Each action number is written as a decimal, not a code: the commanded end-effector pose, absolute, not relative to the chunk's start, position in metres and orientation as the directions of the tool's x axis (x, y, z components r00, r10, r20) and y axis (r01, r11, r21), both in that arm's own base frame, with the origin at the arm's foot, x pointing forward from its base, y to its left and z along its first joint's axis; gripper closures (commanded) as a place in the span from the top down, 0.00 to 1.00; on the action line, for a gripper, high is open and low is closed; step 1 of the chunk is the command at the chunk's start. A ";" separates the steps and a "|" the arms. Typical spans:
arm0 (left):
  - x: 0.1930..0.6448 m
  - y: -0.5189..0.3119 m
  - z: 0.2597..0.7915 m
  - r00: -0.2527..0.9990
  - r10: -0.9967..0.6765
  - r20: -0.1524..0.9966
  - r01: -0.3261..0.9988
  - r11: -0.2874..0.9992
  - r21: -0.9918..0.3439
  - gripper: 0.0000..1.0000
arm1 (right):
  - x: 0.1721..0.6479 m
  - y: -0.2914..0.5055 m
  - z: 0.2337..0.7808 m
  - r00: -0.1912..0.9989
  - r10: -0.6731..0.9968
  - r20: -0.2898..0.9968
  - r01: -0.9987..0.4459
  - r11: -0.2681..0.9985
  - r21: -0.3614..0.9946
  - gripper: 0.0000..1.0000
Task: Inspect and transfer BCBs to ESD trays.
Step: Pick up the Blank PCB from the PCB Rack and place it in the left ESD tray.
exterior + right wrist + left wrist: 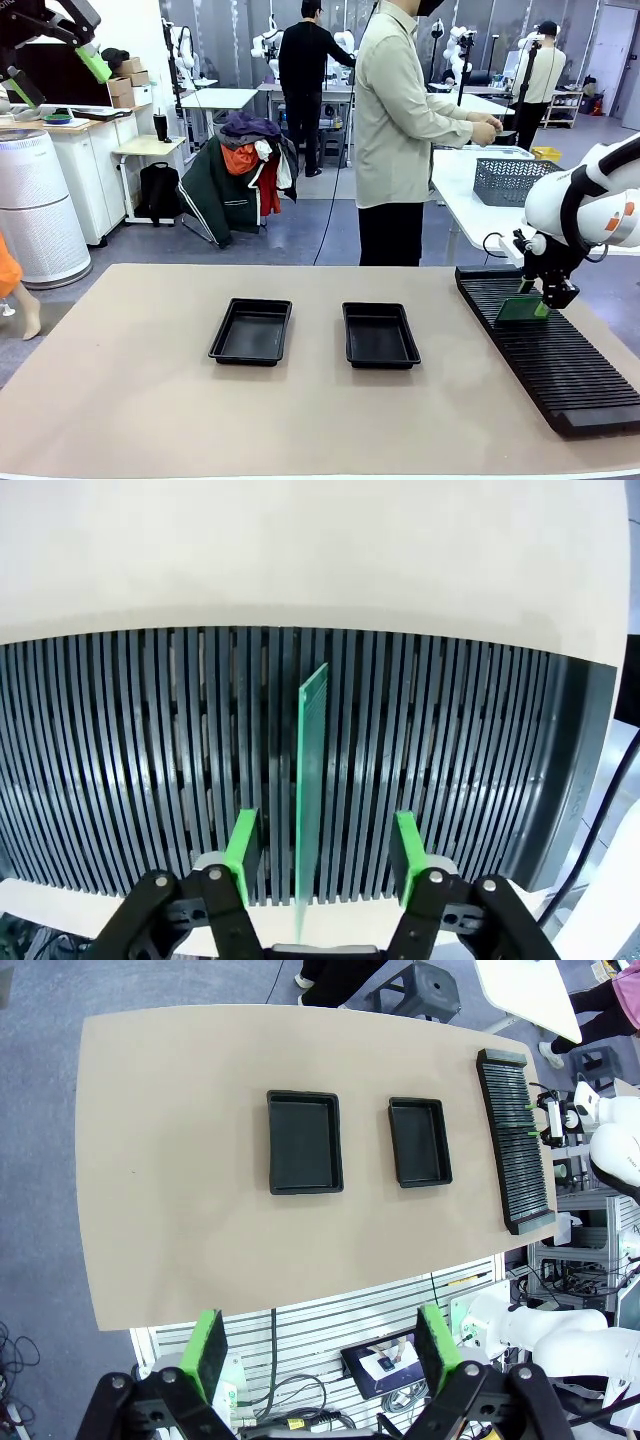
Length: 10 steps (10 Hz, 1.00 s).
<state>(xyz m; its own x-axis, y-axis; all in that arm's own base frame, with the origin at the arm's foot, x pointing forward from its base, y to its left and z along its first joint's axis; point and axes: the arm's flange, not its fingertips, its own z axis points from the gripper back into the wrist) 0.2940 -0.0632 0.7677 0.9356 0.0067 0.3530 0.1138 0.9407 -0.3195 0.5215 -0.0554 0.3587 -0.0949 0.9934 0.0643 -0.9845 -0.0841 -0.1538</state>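
Figure: one BCB [312, 770] stands on edge in a slot of the long black ribbed rack [560, 370], toward the rack's far end, at the right side of the table [120, 400]. The slot keeps the thin board upright, so its top edge is free to be taken from above. The right gripper [540, 305] hangs straight down over it. Its green pads [243, 845] flank the board, one at each face, with a gap showing on either side, so the fingers are apart and not yet pressing on it. Straddling the faces rather than the ends suits a thin plate, which should lift straight out of the slot once pinched.

The left ESD tray [250, 360] and the right ESD tray [385, 364] lie side by side at mid-table, well apart from the rack, both floors bare. The transfer is judged to be at its start. The left gripper [322, 1335] is held high over the table, fingers spread wide and holding nothing, out of the right arm's way. A person [400, 120] stands beyond the far edge, turned toward another table.
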 end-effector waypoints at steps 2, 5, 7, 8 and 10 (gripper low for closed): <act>0.294 -0.063 0.767 0.936 0.006 0.352 0.115 0.940 -0.321 1.00 | 0.525 -0.057 0.359 -0.105 0.993 0.050 -0.987 -0.098 -0.124 0.62; 0.294 -0.063 0.767 0.936 0.006 0.352 0.115 0.940 -0.321 1.00 | 0.527 -0.055 0.355 -0.102 0.993 0.051 -0.989 -0.096 -0.112 0.52; 0.294 -0.063 0.767 0.936 0.006 0.352 0.115 0.940 -0.321 1.00 | 0.527 -0.054 0.355 -0.103 0.993 0.050 -0.989 -0.097 -0.109 0.46; 0.294 -0.063 0.767 0.936 0.006 0.352 0.115 0.940 -0.321 1.00 | 0.528 -0.054 0.354 -0.100 0.994 0.047 -0.990 -0.095 -0.107 0.44; 0.294 -0.063 0.767 0.936 0.006 0.352 0.115 0.940 -0.321 1.00 | 0.527 -0.053 0.354 -0.103 0.994 0.048 -0.989 -0.097 -0.111 0.39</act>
<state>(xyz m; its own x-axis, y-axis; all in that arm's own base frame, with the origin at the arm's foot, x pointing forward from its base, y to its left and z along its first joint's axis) 0.2940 -0.0632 0.7677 0.9356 0.0067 0.3530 0.1138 0.9407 -0.3195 0.5227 -0.0538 0.3522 -0.1055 0.9926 0.0605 -0.9875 -0.0975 -0.1240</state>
